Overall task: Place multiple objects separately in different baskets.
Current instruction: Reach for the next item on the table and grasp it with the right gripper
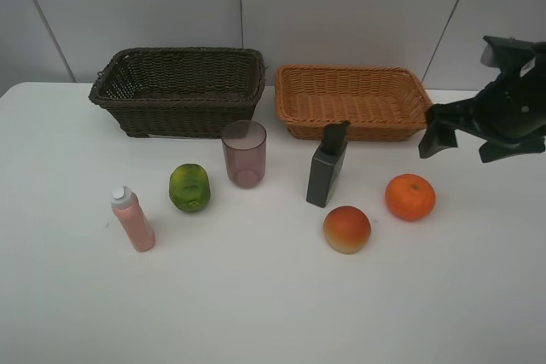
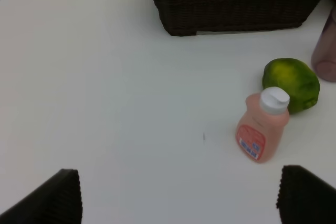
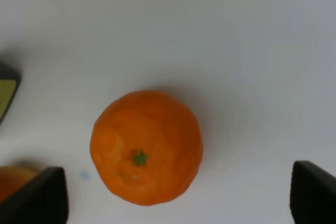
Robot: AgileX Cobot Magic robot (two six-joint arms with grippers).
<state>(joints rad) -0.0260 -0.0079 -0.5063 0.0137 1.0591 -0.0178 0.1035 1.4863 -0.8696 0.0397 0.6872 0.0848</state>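
Black at the right pincer (image 3: 176, 195): gapes wide, grips nothing, hangs above the orange (image 3: 146, 148) on the white table (image 1: 273, 313). Just beside that, a peach (image 1: 347, 229), then a dark pump bottle (image 1: 327, 168) upright before the tan basket (image 1: 384, 130). At the left pincer (image 2: 181, 198): likewise wide and empty, over bare table near the pink bottle (image 2: 261, 129) and green fruit (image 2: 291, 85). Further on, the mauve cup (image 1: 245, 153) before the brown basket (image 1: 179, 117), with all six things outside both.
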